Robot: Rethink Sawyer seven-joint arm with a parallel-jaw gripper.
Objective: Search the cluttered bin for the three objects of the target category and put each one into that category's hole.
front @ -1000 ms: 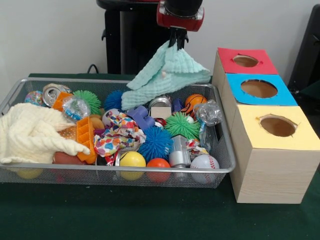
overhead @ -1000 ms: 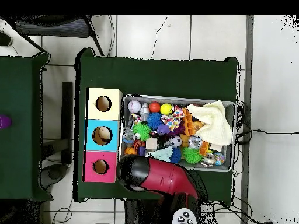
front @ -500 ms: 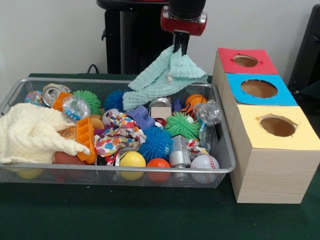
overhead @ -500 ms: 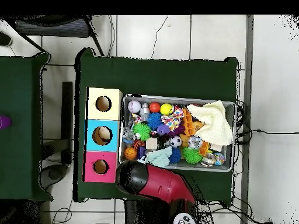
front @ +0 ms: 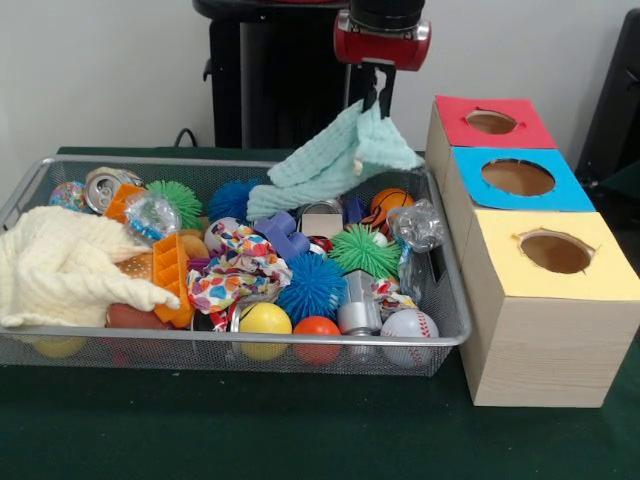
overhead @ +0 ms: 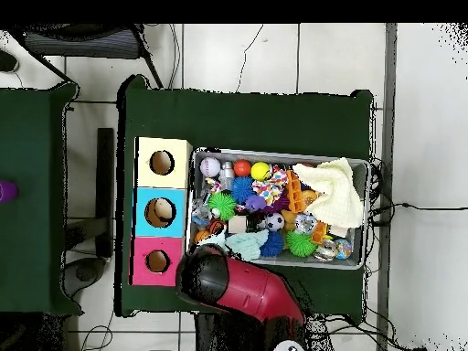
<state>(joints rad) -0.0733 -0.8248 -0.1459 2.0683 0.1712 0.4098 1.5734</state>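
My gripper (front: 378, 100) is shut on a corner of a mint green cloth (front: 335, 160), which hangs above the far right part of the wire mesh bin (front: 250, 340). The cloth's lower edge trails over the toys. The red-topped hole (front: 491, 122) is just right of the gripper, at the far end of the row of boxes. In the overhead view the arm (overhead: 215, 279) covers the gripper; the cloth (overhead: 245, 243) shows at the bin's (overhead: 274, 154) near edge, beside the red-topped hole (overhead: 157, 261). I cannot pick out the soft toy figures; clutter and cloths hide them.
A cream cloth (front: 60, 265) covers the bin's left end. Spiky balls (front: 312, 285), smooth balls (front: 265, 320), a baseball (front: 409, 324) and a can (front: 100, 188) fill the rest. The blue-topped hole (front: 518, 177) and yellow-topped hole (front: 555, 252) lie nearer the camera.
The gripper has moved right toward the red-topped box, carrying the mint cloth with it. The bin's contents have not moved.
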